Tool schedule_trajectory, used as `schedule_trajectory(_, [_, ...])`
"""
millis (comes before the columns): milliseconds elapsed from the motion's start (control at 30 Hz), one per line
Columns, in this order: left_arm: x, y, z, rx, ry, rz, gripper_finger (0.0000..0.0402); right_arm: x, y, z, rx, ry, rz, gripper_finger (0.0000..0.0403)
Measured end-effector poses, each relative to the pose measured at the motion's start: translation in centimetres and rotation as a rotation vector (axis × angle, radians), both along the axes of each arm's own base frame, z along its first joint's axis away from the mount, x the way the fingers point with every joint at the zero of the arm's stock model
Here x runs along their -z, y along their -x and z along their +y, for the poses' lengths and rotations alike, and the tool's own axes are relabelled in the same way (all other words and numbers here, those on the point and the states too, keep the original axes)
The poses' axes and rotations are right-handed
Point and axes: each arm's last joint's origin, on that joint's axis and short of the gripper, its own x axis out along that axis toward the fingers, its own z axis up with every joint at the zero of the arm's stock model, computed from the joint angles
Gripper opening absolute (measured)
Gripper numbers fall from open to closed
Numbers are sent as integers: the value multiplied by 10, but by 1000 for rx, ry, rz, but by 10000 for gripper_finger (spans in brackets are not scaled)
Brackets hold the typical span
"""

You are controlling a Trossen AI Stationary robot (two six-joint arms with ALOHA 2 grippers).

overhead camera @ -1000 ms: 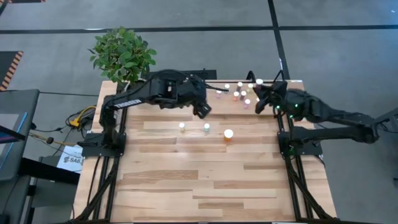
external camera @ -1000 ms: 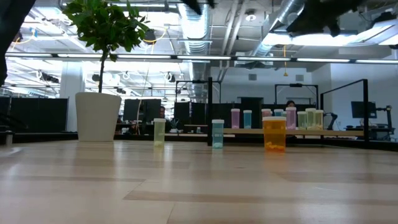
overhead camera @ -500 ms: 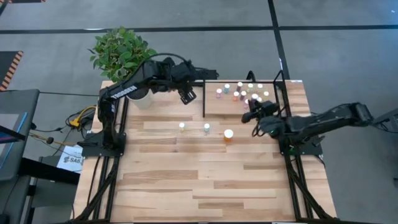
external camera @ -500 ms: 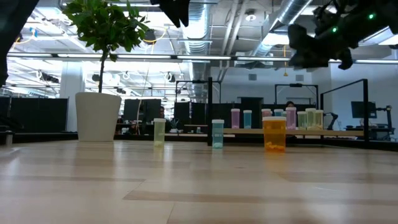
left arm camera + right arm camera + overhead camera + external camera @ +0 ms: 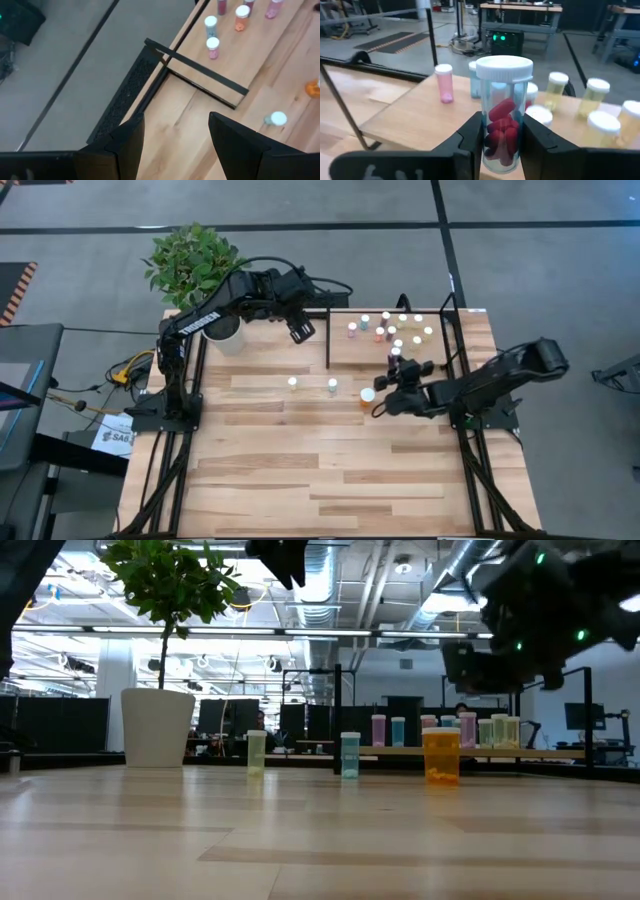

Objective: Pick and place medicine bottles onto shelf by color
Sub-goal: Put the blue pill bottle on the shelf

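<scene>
My right gripper (image 5: 502,150) is shut on a clear white-capped medicine bottle (image 5: 502,115) with red capsules inside. It is in the air at the shelf's near edge (image 5: 394,363). The shelf (image 5: 345,352) is black-framed and carries several small bottles (image 5: 390,328), pink, blue and yellowish (image 5: 444,82). On the tabletop stand a pale bottle (image 5: 292,383), a teal one (image 5: 332,385) and a larger orange one (image 5: 367,395). My left gripper (image 5: 175,135) (image 5: 300,330) is open with nothing in it, high over the far edge beside the plant. My right gripper pinches the bottle's lower body (image 5: 492,145) between its two fingers, one on each side. The fingers come in almost level, pointing toward the shelf. The bottle stands upright with its cap (image 5: 504,67) up, clear of the table.
A plant (image 5: 195,265) in a white pot (image 5: 158,728) stands at the far left corner. A thin black post (image 5: 328,345) marks the shelf's left end. The near half of the plank table (image 5: 320,470) is bare wood.
My right gripper has come down from over the shelf's right part and moved toward the table's near and left edges, and is still moving, close to the orange bottle. My left gripper has drawn back from the table's middle toward the far edge and the plant.
</scene>
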Motion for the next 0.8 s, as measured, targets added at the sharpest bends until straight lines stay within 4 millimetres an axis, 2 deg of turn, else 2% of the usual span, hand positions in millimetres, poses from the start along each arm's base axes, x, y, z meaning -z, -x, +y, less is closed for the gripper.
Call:
schedule_trajectory(200, [-1, -3, 0, 21, 20, -28, 209, 32, -11, -2, 50, -12, 0, 118])
schedule_trajectory(333, [-1, -3, 0, 25, 23, -36, 209, 43, -24, -5, 51, -2, -6, 119])
schedule_trajectory(433, [-1, -3, 0, 25, 23, -36, 209, 41, -35, -8, 1, 9, 24, 120])
schedule_trajectory(567, [-1, -3, 0, 27, 21, -34, 209, 26, -53, -18, -158, 37, 95, 120])
schedule_trajectory(667, [-1, -3, 0, 29, 20, -33, 209, 15, -61, -32, -284, 64, 89, 120])
schedule_trajectory(800, [-1, -3, 0, 24, 23, -35, 209, 12, -63, -54, -438, 62, 85, 120])
